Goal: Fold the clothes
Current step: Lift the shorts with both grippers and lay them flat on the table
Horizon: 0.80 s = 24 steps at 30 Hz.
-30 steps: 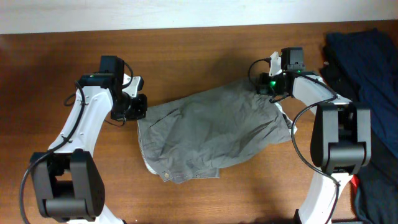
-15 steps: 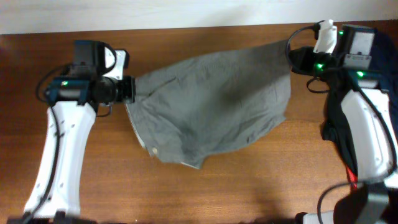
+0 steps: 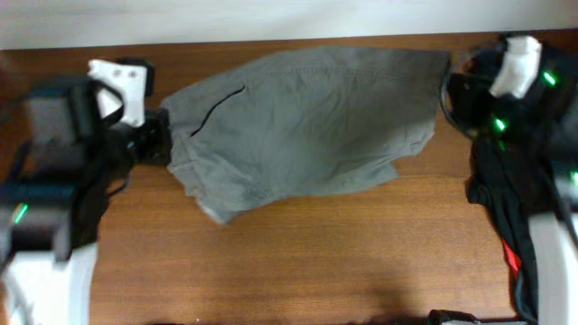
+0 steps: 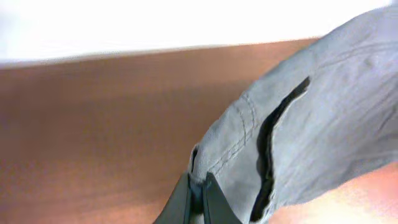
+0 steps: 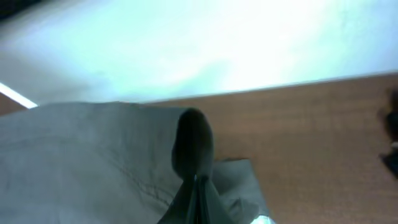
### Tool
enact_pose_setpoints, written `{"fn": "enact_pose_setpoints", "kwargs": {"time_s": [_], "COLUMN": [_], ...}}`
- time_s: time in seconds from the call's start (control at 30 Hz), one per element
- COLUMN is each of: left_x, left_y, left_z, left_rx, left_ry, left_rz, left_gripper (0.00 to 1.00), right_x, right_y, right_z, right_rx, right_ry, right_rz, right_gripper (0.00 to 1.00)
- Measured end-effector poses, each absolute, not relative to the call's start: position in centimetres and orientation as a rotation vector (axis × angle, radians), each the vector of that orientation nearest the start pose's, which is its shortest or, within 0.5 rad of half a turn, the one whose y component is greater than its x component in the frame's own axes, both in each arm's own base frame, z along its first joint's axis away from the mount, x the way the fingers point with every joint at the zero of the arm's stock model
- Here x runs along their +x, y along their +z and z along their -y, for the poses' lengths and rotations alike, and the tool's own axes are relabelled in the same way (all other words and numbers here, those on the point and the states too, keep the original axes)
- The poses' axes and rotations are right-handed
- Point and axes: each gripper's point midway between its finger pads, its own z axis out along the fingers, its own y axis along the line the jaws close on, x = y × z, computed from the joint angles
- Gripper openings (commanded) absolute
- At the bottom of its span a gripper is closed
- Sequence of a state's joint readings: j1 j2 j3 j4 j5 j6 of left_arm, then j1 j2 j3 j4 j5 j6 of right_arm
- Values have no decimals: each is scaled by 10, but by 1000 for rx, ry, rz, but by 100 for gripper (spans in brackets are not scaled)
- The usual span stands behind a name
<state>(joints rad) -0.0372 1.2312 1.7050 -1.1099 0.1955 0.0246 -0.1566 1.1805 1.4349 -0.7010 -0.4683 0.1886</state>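
Note:
The grey-olive shorts (image 3: 302, 113) hang stretched out between my two grippers, lifted above the wooden table. My left gripper (image 3: 161, 144) is shut on the shorts' left corner, next to a dark pocket slit (image 4: 273, 134). In the left wrist view the fingers (image 4: 200, 190) pinch a fold of the cloth (image 4: 323, 93). My right gripper (image 3: 452, 86) is shut on the shorts' upper right corner. In the right wrist view its fingers (image 5: 198, 186) clamp the cloth (image 5: 93, 155). The lower edge of the shorts sags toward the table.
A pile of navy and black garments (image 3: 519, 217) lies at the table's right side under the right arm. The wooden table (image 3: 316, 262) stretches in front of the shorts. A pale wall (image 3: 226, 18) runs along the table's far edge.
Both arms have risen toward the camera and moved apart, lifting the shorts off the table and stretching them wide. The shorts have shifted toward the far edge.

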Motion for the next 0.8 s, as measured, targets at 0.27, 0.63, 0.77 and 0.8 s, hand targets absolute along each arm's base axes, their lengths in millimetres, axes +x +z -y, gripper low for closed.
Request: {"fn": "enact_pose_setpoints", "kwargs": {"time_s": [0.27, 0.63, 0.77, 0.8], "left_x": [207, 187, 210, 218], "left_y": [511, 530, 532, 528], "left_z": [37, 24, 19, 18], "left_rx": [212, 162, 140, 134], "left_ry": [-140, -66, -34, -27], "left_rz": [-1793, -1727, -1736, -1756], "left_gripper": [0, 0, 0, 0], "right_x": [275, 232, 248, 257], "right_y": [440, 496, 484, 479], "right_z": [-33, -39, -36, -35], "right_rx": [48, 33, 53, 61], "right_ry": [473, 461, 473, 478], "right_rz": [-1916, -1832, -1883, -1906], "right_gripper": [4, 4, 4, 4]}}
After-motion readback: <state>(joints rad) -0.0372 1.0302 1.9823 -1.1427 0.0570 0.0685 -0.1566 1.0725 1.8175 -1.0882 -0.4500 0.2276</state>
